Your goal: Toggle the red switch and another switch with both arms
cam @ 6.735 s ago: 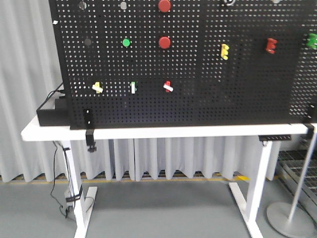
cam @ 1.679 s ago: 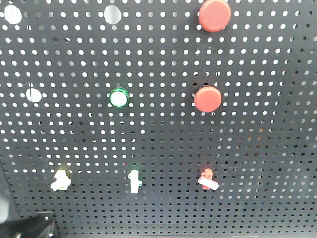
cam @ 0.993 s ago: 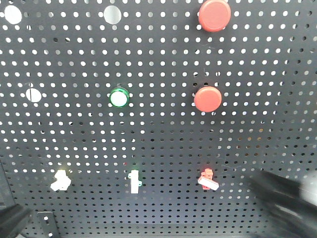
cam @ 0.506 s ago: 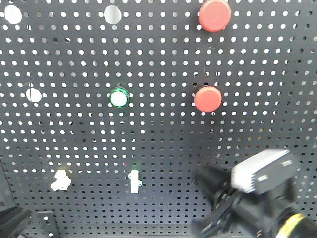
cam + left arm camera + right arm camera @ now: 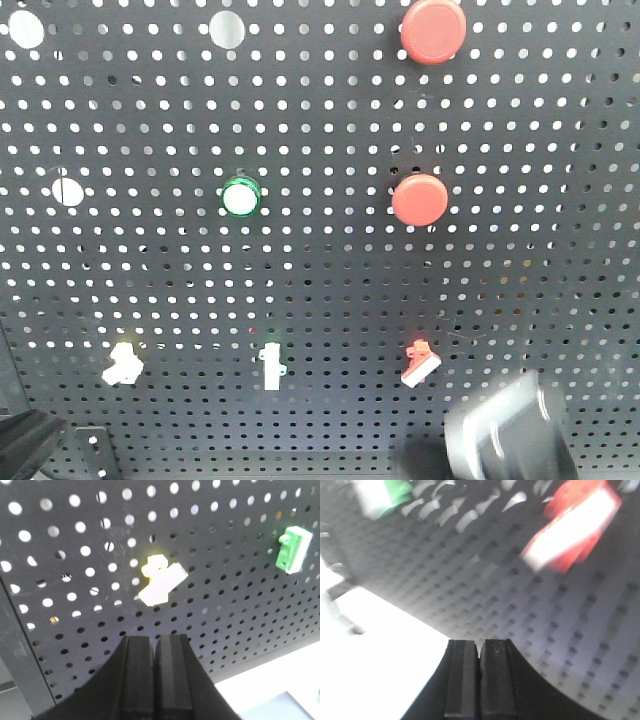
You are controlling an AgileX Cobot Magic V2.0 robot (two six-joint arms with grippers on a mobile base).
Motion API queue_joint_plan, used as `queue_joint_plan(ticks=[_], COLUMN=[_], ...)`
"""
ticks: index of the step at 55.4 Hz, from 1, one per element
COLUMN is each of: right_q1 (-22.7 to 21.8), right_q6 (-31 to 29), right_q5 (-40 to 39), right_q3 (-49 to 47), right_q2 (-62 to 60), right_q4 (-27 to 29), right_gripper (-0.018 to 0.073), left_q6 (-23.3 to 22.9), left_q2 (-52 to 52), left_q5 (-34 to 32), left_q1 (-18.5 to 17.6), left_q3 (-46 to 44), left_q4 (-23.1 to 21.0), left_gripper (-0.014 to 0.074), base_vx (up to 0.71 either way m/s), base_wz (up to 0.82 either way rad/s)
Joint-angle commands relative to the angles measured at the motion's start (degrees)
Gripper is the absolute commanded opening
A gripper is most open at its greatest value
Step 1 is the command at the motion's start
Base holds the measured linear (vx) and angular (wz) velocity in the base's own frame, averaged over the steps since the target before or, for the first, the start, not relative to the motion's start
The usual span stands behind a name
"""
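Left wrist view: left gripper point(image 5: 154, 642) at bottom centre, fingers point(image 5: 139, 675) pressed flat against each other, tips pointing up at the black pegboard point(image 5: 225, 610). Just above the tips and a touch right, not touching: another switch point(image 5: 161, 579), pale yellow base, white lever slanting down-left. Well up and right of the fingers: white toggle on green base point(image 5: 291, 549). Low to the right of them: white tabletop point(image 5: 270, 695).

Right wrist view, motion-blurred: right gripper point(image 5: 480, 645), fingers point(image 5: 462, 680) likewise closed tight together. Up and right of the tips, clear of them: the red switch point(image 5: 572, 527), white lever slanted, upper end to the right.

Front view: three toggles in one row low on the board. Right arm point(image 5: 505, 440) a dark blur below and right of the red one. Left arm point(image 5: 25, 445) in the bottom-left corner, below-left of the yellow one. Higher up: round red push button point(image 5: 419, 198), green round button point(image 5: 240, 196).
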Motion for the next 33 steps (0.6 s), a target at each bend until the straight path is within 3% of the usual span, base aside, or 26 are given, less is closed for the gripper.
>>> queue_joint_plan(ticks=[1, 10, 33], right_q1=[0.05, 0.05, 0.05], right_q6=[0.37, -0.03, -0.03], right_q5=[-9.22, -12.93, -12.67], right_q3=[-0.48, -0.48, -0.41], right_q2=[-3.71, -5.38, -5.45], right_q4=[0.41, 0.17, 0.12], right_gripper=[-0.0006, -0.0006, -0.0006], left_q6=[-0.45, -0.45, -0.45], left_q2=[-0.51, -0.45, -0.31], left_q5=[-4.89, -4.83, -3.83], left_q1=[-0.31, -0.31, -0.31], left_q3=[-1.55, -1.55, -1.55], left_q4=[-0.62, -0.62, -0.57], left_gripper=[0.0001, 0.0001, 0.0001], base_vx=[0.00, 0.00, 0.00], base_wz=[0.00, 0.00, 0.00])
